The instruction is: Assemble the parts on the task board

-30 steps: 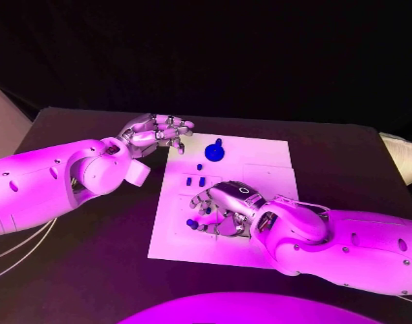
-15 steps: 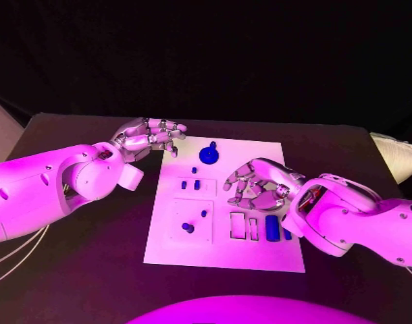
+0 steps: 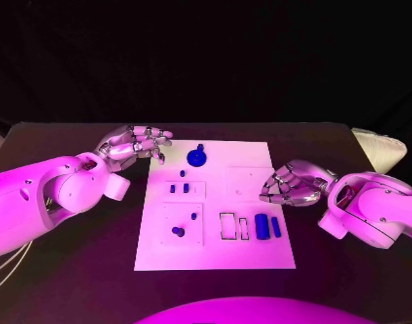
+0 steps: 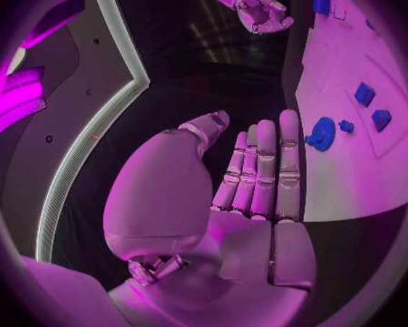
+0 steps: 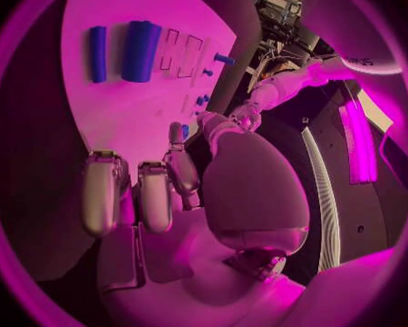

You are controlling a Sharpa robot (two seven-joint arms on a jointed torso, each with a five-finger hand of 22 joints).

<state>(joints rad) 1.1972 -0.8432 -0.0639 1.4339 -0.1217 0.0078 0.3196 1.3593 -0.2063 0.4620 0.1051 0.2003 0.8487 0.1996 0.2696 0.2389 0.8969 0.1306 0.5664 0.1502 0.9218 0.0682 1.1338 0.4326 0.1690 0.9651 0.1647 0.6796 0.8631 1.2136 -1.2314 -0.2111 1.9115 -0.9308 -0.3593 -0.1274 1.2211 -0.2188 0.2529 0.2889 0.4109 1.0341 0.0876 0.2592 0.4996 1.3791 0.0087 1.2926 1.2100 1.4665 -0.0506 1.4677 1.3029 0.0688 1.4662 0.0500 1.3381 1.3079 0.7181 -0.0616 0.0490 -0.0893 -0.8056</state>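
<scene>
Hovering empty with fingers curled: left hand (image 3: 133,143) off the task board's (image 3: 254,165) far-left corner, right hand (image 3: 292,183) at its right edge. Lying between, well apart: parts (image 3: 261,224), round piece (image 3: 197,158).

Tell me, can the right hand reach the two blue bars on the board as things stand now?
Probably yes. The right hand hovers at the board's right edge, holding nothing, and the two blue bars lie uncovered on the board's near right part, with nothing between them and the hand.
</scene>
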